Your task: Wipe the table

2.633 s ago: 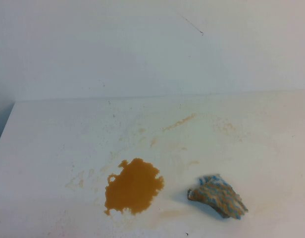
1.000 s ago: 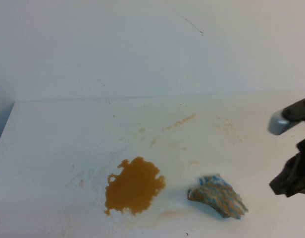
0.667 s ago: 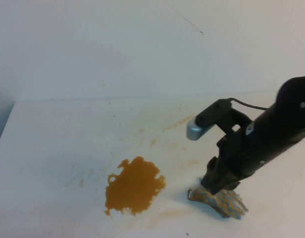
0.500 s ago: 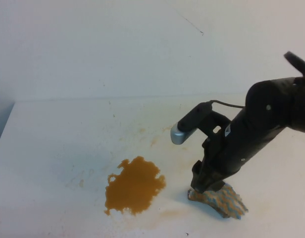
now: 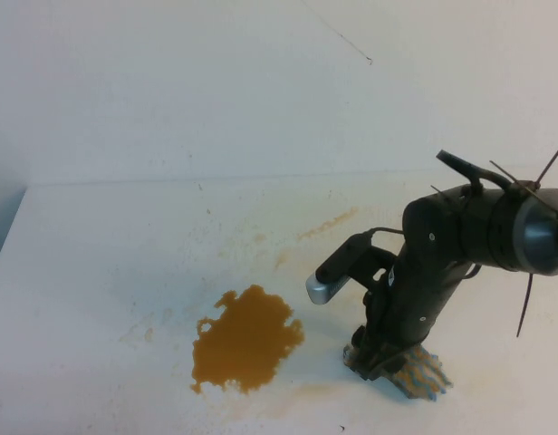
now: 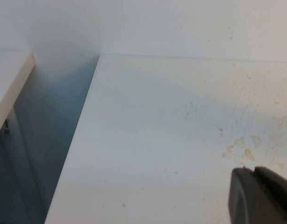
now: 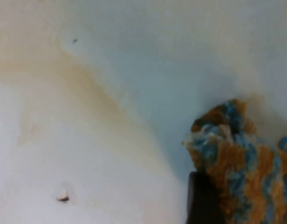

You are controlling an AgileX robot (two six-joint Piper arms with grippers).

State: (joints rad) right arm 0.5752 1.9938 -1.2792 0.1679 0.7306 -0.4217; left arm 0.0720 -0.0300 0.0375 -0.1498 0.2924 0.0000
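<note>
An orange-brown spill (image 5: 245, 340) lies on the white table (image 5: 107, 263), near the front and left of centre. To its right lies a crumpled blue and orange cloth (image 5: 424, 375). My right gripper (image 5: 374, 361) has come down onto the cloth's left end. It is open, and the wrist view shows one dark finger (image 7: 201, 203) beside the cloth (image 7: 246, 163), which fills the space past it. My left gripper (image 6: 254, 173) hangs over the table's left part, its two fingers pressed together with nothing between them. It does not show in the high view.
Faint orange smears and a dried streak (image 5: 329, 222) mark the table behind the spill. The table's left edge (image 6: 83, 140) drops to a dark gap. A white wall stands right behind the table.
The right arm swung in from the right edge and came down onto the cloth's left end, its jaws opening on the way. Spill and cloth have stayed where they were.
</note>
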